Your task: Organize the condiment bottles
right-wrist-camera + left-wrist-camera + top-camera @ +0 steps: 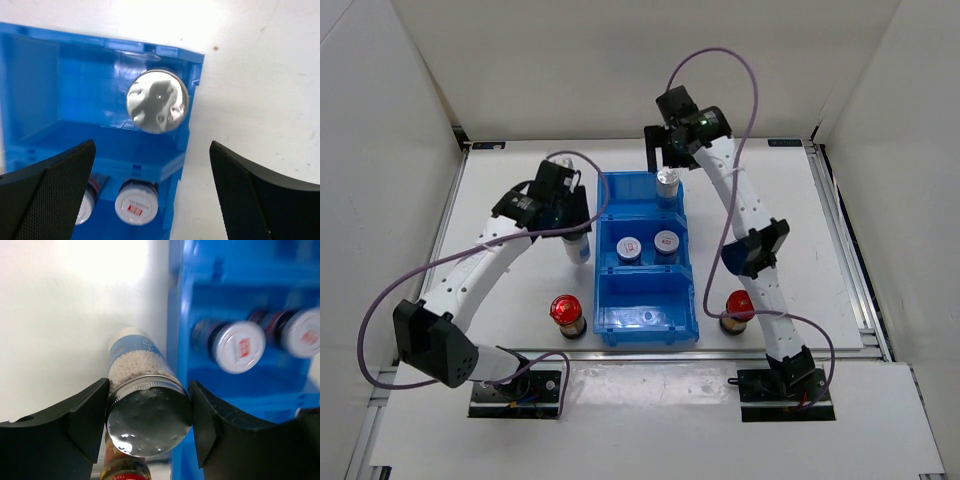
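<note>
— Where are the bottles?
— One silver-capped bottle [667, 180] stands in the far compartment of the blue bin [648, 335]; two short red-marked bottles [629, 247] share the middle.
— The tools?
— The left tool [147, 405] is clamped on a second silver-capped bottle [149, 422] on the table [800, 220], beside the bin. The right tool [151, 150] hangs spread apart above the far compartment. Red-capped bottles [566, 310] flank the bin.

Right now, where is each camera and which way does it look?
Top external: above, behind the arms, looking down on the blue plastic three-compartment bin and both arms.
Left wrist: on the left arm, looking down; left gripper grips a tall silver-capped bottle of white beads.
Right wrist: on the right arm, looking down; open right gripper above a second silver-capped bottle in the bin.
Both wrist views share the two short bottles with red-marked silver caps.
</note>
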